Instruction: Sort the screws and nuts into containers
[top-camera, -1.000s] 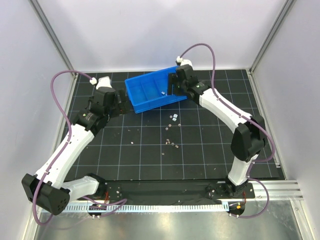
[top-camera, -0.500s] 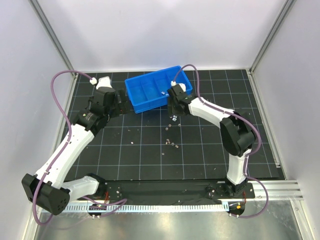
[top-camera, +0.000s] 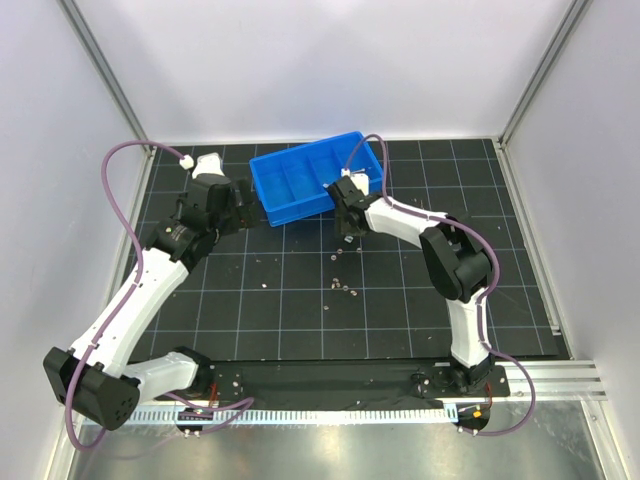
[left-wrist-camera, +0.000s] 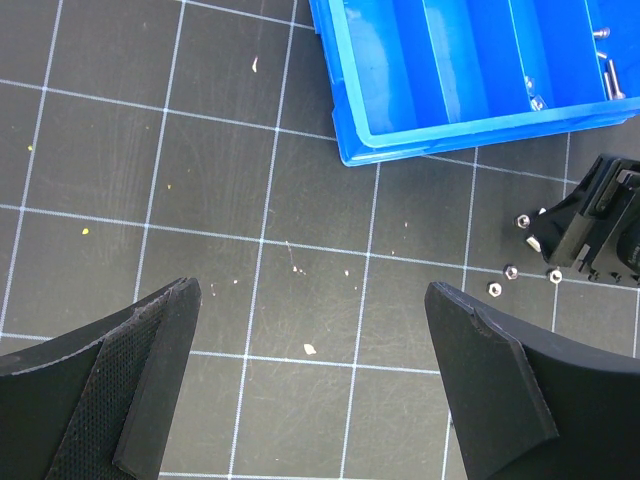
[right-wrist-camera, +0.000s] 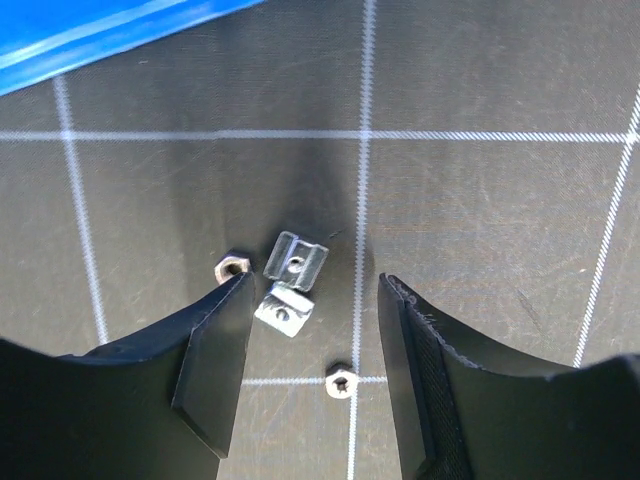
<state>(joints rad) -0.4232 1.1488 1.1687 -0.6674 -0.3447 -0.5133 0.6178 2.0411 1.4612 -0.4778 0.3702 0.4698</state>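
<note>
The blue tray (top-camera: 315, 178) lies at the back of the mat. In the left wrist view, its wall (left-wrist-camera: 450, 140) shows at the top, with thin screws (left-wrist-camera: 608, 75) and a nut (left-wrist-camera: 535, 98) in its right sections. My right gripper (top-camera: 345, 222) is open, low over the mat just in front of the tray. In its wrist view the open right gripper (right-wrist-camera: 310, 300) frames two blocky silver nuts (right-wrist-camera: 297, 259) (right-wrist-camera: 284, 308). A hex nut (right-wrist-camera: 232, 266) lies by the left finger. My left gripper (left-wrist-camera: 310, 310) is open and empty over bare mat.
More small nuts lie on the mat near the right gripper (left-wrist-camera: 508, 270) and in a loose group further forward (top-camera: 340, 285). A small hex piece (right-wrist-camera: 341, 381) sits on a grid crossing between the right fingers. White walls and metal posts enclose the mat.
My right arm has swung from over the tray's right end to low over the mat in front of it, above the nuts. The left arm has not moved.
</note>
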